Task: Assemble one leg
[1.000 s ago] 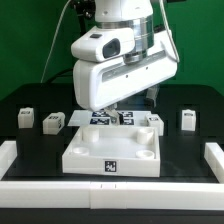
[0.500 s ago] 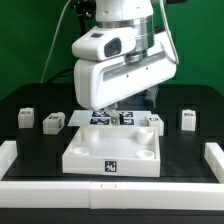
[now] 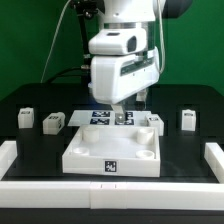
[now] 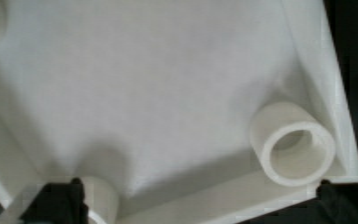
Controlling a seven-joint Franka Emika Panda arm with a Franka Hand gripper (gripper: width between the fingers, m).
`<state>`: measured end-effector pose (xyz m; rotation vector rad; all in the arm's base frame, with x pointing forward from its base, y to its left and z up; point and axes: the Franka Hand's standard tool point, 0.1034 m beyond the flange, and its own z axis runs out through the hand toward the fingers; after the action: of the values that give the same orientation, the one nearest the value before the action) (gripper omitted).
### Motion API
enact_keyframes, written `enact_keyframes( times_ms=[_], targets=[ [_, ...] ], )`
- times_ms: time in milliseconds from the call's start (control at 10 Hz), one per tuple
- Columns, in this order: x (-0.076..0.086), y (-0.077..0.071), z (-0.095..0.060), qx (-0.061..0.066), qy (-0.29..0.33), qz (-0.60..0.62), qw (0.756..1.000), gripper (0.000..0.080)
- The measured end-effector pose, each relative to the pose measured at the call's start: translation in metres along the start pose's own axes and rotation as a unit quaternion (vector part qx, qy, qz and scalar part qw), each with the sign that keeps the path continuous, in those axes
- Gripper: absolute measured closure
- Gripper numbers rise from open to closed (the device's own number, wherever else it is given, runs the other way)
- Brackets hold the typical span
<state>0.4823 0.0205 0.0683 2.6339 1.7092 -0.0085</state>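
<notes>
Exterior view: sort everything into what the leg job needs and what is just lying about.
For the job:
- gripper
- tray-like piece with corner sockets
- one small tagged leg, perhaps the inner left leg; which one cannot be told

Lying about:
- marker board
- spare legs, such as the far-left leg and far-right leg
- white edge rail

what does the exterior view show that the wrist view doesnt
Only the exterior view shows the arm, a loose leg at the exterior view's left and another leg at its right. Only the wrist view shows a round socket close up, near an edge of the white tray. Both views show that tray, whole in the exterior view and only in part in the wrist view.
</notes>
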Motion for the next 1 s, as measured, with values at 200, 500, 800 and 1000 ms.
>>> enact_keyframes(
  times_ms=[200,500,800,1000],
  targets=[
    [-0.001,0.0,0.0,0.001,-0.001,0.0,1.0,0.015],
    [-0.017,-0.005,0.013,-0.008,0.009,-0.111,0.994,0.015],
    [-0.027,-0.023,0.031,0.007,0.005,-0.184,0.983,0.015],
    [-0.03,-0.03,0.042,0.018,0.004,-0.181,0.983,0.015]
  ],
)
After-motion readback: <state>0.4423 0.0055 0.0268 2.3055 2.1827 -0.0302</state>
